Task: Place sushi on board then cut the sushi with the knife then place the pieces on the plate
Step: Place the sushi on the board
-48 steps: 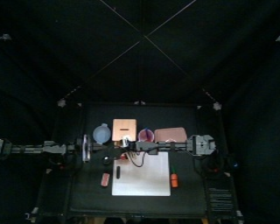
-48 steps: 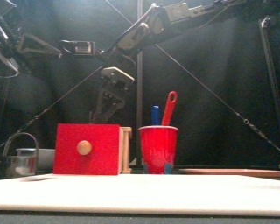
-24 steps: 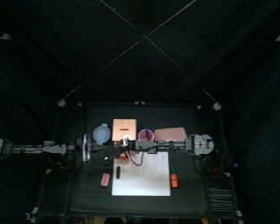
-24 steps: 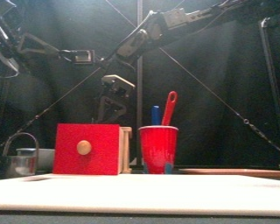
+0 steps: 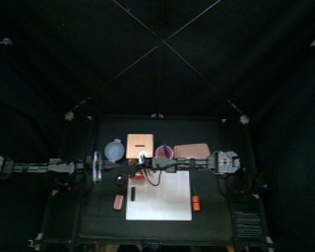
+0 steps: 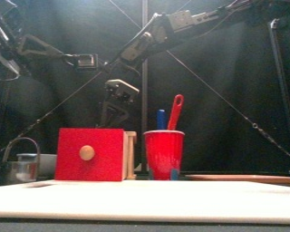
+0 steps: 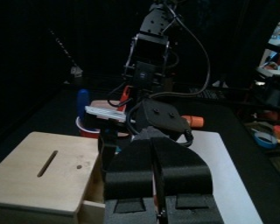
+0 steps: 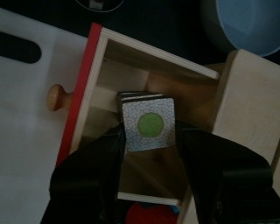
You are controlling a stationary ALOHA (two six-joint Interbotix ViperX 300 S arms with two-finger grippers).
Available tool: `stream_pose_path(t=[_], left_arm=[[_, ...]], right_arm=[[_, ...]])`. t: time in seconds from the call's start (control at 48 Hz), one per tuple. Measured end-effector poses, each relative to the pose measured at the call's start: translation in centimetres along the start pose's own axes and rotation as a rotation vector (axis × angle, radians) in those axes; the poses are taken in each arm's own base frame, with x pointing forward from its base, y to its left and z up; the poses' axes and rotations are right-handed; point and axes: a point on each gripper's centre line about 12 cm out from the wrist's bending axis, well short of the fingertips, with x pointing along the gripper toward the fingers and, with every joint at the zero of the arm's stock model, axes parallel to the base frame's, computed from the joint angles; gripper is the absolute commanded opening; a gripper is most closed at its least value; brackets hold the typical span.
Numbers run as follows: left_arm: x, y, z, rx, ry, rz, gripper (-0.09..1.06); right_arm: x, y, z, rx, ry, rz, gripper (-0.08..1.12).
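The pale wooden box stands at the back of the table with its red drawer front pulled out. In the right wrist view the sushi roll lies in the open drawer, its white end with a green centre facing the camera. My right gripper is down in the drawer, shut on the roll with one jaw on each side. My left gripper is shut beside the box, holding nothing that I can see. The white board lies in front. The pink tray lies at the back right.
A red cup holding a red knife and a blue knife stands right of the box. The blue-grey bowl is left of the box, with a metal cutter nearby. Small orange toys lie beside the board.
In the front view my right gripper has come down a little toward the drawer. The left arm and the other things have stayed put.
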Motion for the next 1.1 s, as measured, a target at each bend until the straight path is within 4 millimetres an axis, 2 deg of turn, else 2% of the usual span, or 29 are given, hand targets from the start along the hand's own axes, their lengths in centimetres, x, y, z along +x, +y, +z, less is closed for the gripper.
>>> stream_pose_path(t=[0.188, 0.354, 0.5, 0.792, 0.938, 1.104], left_arm=[[0.0, 0.0, 0.1, 0.0, -0.008, 0.0, 0.05], [0.0, 0.0, 0.1, 0.0, -0.008, 0.0, 0.05], [0.0, 0.0, 0.1, 0.003, -0.008, -0.001, 0.05], [0.0, 0.2, 0.3, 0.002, -0.028, 0.011, 0.05], [0.0, 0.5, 0.5, 0.003, -0.041, 0.026, 0.05], [0.1, 0.6, 0.4, 0.003, -0.039, 0.034, 0.05]], right_arm=[[-1.1, -0.3, 0.3, 0.019, -0.016, -0.008, 0.74], [-5.1, -1.3, 1.3, 0.051, -0.079, -0.043, 0.74], [-7.5, -1.4, 0.7, 0.072, -0.082, -0.048, 0.74], [-11.1, -0.5, -0.8, 0.102, -0.088, -0.02, 0.74], [-13.1, 0.6, -1.3, 0.142, -0.107, -0.003, 0.74], [-13.1, 2.7, -3.4, 0.21, -0.026, 0.019, 0.74]])
